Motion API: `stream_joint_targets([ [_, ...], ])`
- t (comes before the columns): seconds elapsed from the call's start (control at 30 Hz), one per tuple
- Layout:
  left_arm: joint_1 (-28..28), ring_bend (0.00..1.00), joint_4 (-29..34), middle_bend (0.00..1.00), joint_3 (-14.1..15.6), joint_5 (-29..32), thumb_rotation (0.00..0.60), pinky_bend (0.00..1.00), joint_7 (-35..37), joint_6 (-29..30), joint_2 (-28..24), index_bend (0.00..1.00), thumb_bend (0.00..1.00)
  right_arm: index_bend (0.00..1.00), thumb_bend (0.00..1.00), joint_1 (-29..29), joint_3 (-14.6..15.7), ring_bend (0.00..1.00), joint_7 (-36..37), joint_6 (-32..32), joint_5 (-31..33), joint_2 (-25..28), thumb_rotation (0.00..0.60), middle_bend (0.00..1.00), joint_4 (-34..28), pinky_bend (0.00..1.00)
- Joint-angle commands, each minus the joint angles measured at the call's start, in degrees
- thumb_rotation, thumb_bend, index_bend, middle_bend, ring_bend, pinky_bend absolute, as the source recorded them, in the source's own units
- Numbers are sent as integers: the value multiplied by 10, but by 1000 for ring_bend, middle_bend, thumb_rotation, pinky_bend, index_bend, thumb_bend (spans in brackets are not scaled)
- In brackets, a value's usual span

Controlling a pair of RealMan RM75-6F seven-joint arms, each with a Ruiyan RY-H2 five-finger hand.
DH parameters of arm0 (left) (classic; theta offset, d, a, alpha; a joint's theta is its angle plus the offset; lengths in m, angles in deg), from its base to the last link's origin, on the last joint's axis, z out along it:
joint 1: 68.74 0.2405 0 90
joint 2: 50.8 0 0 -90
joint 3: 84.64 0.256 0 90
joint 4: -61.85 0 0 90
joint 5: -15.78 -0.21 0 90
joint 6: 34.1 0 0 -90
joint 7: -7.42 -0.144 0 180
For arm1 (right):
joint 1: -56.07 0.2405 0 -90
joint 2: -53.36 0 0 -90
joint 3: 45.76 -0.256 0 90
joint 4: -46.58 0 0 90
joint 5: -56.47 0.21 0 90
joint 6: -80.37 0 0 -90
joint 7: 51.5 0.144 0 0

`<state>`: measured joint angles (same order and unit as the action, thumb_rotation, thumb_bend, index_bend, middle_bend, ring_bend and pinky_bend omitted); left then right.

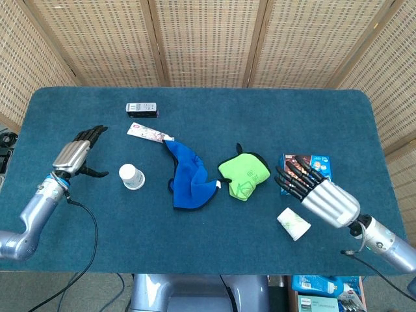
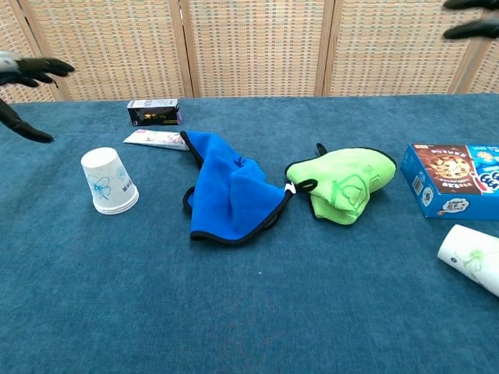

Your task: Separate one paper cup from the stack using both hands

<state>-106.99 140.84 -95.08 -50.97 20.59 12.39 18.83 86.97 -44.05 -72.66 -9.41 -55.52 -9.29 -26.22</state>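
On the blue felt-covered table (image 1: 195,260), a white paper cup stack with a pale blue flower print (image 2: 108,181) stands upside down, rim on the cloth, in the left part of the surface. In the head view this stack (image 1: 131,176) sits near the left hand (image 1: 76,153), clearly apart from it on the side toward the table's middle. That left hand holds nothing; its dark fingers are spread and straight, the thumb stuck out to one side. In the chest view only its fingertips (image 2: 35,68) show at the upper left edge, raised above the table and well apart from the stack.

A single white paper cup with a faint green print (image 1: 294,223) lies on its side near the table's front right. The right hand (image 1: 322,195) hovers just beside it, toward the back and right, with its fingers stretched out straight and apart, gripping nothing; they reach over the near edge of a blue cardboard cookie box (image 1: 307,171). The chest view shows the fallen cup (image 2: 471,258) at the right border, in front of the box (image 2: 452,178), and only dark fingertips (image 2: 472,17) of the right hand in the top right corner.

Between the two cups lie a crumpled blue cloth with black trim (image 1: 188,177) and a lime-green oven mitt with black edging (image 1: 243,172), touching each other. Behind the cloth rest a flat white printed packet (image 1: 149,132) and a small dark rectangular box (image 1: 142,109).
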Motion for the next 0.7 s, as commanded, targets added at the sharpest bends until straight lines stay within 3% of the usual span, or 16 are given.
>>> stream_joint_targets([
  [0.03, 42, 0, 33, 0, 9, -1, 600, 0, -24, 59, -26, 0, 168, 31, 0, -51, -11, 0, 50, -46, 52, -23, 600, 0, -6, 0],
  [0.17, 84, 0, 55, 0, 21, 1, 600, 0, -50, 124, -39, 0, 167, 1, 0, -99, -14, 0, 105, -76, 107, -49, 600, 0, -11, 0],
  [0.47, 228, 0, 146, 0, 68, -23, 600, 0, -196, 381, -17, 0, 157, 0, 0, -193, -24, 0, 198, -68, 249, -92, 600, 0, -80, 0],
  [0.7, 256, 0, 201, 0, 85, -48, 600, 0, -253, 412, -25, 0, 155, 0, 0, -209, -33, 0, 186, -64, 256, -83, 600, 0, -98, 0],
])
